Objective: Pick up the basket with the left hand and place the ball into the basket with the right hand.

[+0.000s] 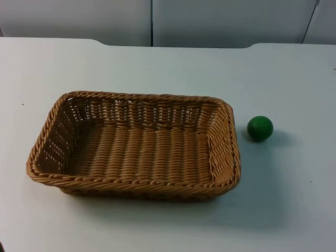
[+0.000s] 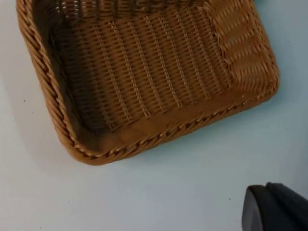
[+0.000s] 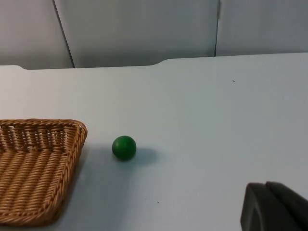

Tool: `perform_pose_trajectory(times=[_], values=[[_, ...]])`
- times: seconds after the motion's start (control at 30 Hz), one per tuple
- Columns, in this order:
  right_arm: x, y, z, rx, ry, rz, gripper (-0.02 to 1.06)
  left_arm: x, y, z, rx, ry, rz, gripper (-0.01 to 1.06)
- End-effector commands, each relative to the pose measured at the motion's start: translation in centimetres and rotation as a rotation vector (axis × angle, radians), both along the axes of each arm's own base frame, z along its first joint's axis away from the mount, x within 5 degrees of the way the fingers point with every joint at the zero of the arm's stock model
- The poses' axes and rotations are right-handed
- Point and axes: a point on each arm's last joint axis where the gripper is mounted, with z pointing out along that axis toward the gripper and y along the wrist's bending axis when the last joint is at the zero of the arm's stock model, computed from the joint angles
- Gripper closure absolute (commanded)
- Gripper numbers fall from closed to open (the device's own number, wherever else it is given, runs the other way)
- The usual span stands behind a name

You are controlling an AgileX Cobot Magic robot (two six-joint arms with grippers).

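Basket (image 1: 134, 146): rectangular woven wicker, sitting flat on the white table (image 1: 168, 226); its long axis runs across the top view, side to side; nothing lies inside it; no gripper touches it.
Ball (image 1: 260, 128): small and green, resting on the table just beside the basket's right short end, apart from the weave; well apart from the partition wall (image 1: 220, 21).
Left gripper: one black fingertip (image 2: 274, 208) hangs above bare table; the basket's near long rim (image 2: 159, 137) lies ahead of it, not yet reached; the fingers are shut on nothing.
Right gripper: one black fingertip (image 3: 274, 207) stands over open table; the ball (image 3: 124, 147) lies ahead and off to one side, the basket's corner (image 3: 72, 132) just beyond it; the fingers are shut on nothing.
Key relation: the ball is on the right arm's side of the basket, so each arm is nearer its own object.
Step in hand, as a judgement: neither grasp has begun; the left arm likely needs to close on a long rim first.
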Motion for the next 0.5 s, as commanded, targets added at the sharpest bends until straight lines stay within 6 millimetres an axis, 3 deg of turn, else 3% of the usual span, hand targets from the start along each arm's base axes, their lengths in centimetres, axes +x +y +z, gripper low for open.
perform_pose_trajectory(times=[0.0,0.23,0.47], values=[[0.0,0.0,0.0,0.000,-0.012,-0.005,1.04,1.8,-0.2,-1.2,-0.012,0.002,0.014,1.05],[0.0,0.0,0.0,0.000,-0.012,-0.005,1.04,4.4,1.5,-4.4,0.207,0.028,0.072,1.05],[0.0,0.0,0.0,0.000,-0.012,-0.005,1.04,5.4,2.6,-6.1,0.303,0.097,0.178,1.05]])
